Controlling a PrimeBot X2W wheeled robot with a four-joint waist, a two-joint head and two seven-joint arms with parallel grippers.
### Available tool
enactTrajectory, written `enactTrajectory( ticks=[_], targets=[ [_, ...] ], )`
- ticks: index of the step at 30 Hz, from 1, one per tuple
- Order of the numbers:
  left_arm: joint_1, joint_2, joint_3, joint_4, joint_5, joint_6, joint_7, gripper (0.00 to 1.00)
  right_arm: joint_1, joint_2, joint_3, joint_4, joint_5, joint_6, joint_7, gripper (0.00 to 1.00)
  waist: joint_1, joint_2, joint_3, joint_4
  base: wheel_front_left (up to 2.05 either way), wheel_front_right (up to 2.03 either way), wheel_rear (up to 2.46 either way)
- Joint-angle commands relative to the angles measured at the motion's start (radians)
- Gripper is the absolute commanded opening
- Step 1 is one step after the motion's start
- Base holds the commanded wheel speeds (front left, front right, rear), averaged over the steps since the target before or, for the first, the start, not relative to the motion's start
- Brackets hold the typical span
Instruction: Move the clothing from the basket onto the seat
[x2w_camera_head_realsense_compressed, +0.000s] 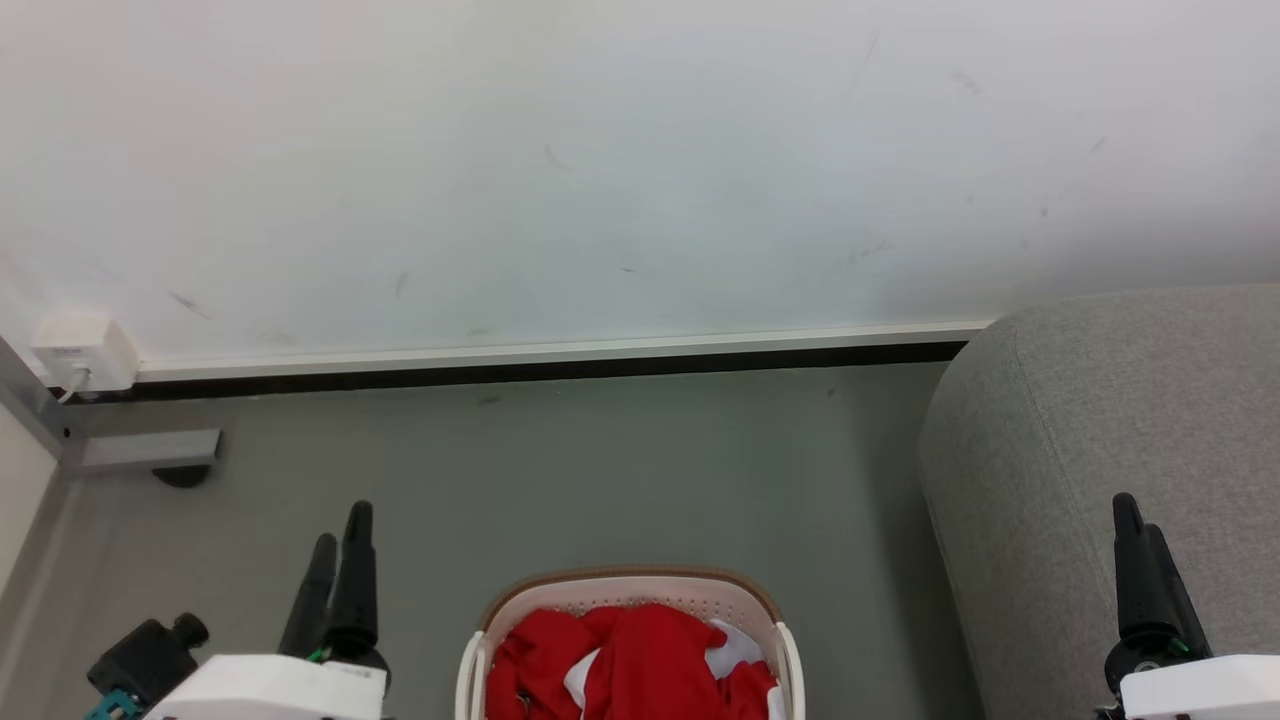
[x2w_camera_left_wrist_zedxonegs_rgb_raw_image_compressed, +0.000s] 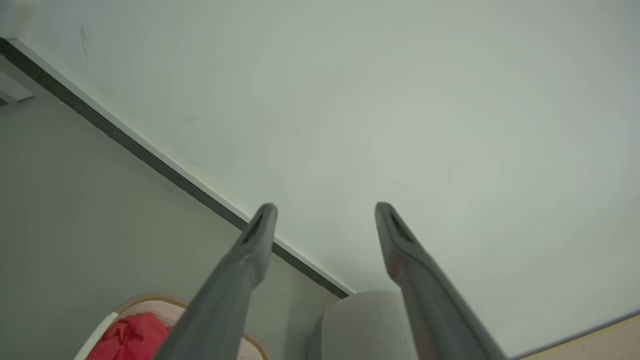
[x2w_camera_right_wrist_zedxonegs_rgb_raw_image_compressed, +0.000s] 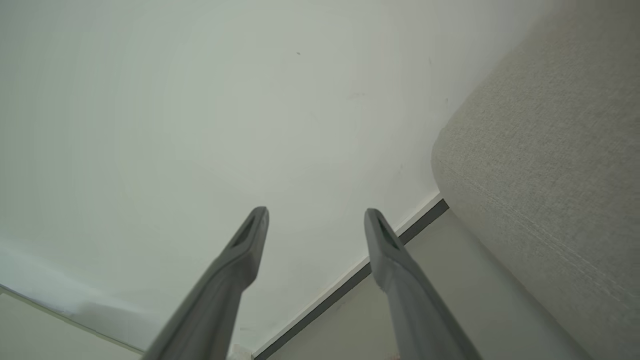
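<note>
Indoors, grey floor (x2w_camera_head_realsense_compressed: 600, 470), white wall (x2w_camera_head_realsense_compressed: 600, 150), grey seat (x2w_camera_head_realsense_compressed: 1100, 420)

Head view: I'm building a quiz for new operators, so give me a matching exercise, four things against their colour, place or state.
1 clothing
2 basket
3 seat
4 left gripper

A grey, at the right
B open, empty
C red, heaped in the basket
D cream, on the floor

Pairs: 1-C, 2-D, 3-A, 4-B
</note>
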Motion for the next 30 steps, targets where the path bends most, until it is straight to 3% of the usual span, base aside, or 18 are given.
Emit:
enactTrajectory(
  ticks=[1, 12, 30],
  targets=[
    [-0.002, 0.009, -0.004, -0.018, 0.055, 0.006, -0.010, 1.00, -0.008, -0.012, 0.003, -0.015, -0.055, -0.001, -0.011, 1.00, 0.0000, 0.0000, 0.000, -0.001, 0.00, 0.00, 0.00],
    [0.008, 0.020, -0.022, -0.013, 0.246, 0.049, -0.046, 1.00, -0.002, -0.034, 0.049, -0.005, -0.301, -0.001, -0.046, 1.00, 0.0000, 0.0000, 0.004, -0.005, 0.00, 0.00, 0.00],
    [0.011, 0.032, -0.065, -0.003, 0.451, 0.072, -0.096, 1.00, -0.010, -0.039, 0.072, 0.019, -0.514, -0.001, -0.085, 1.00, 0.0000, 0.0000, 0.014, -0.010, 0.00, 0.00, 0.00]
  ],
)
